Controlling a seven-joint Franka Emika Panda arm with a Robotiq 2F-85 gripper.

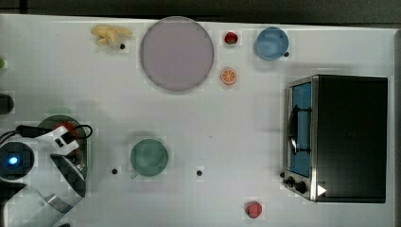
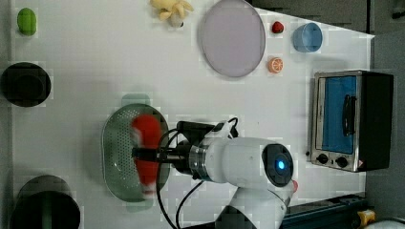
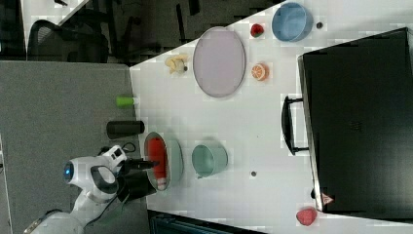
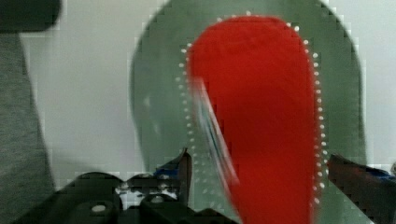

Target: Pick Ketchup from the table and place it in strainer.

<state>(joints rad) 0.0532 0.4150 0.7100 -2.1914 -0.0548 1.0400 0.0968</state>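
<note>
While the white table [image 1: 236, 132] carries an oven [image 1: 347, 137], plate [image 1: 176, 53] and cup [image 1: 149, 157], with grey partition at the right view's left, you see no readable writing. Your gripper [image 4: 257, 170] hangs open over the ketchup [image 2: 145, 152], which lies in the strainer [image 2: 114, 152], between the spread fingers [image 4: 184, 170].
</note>
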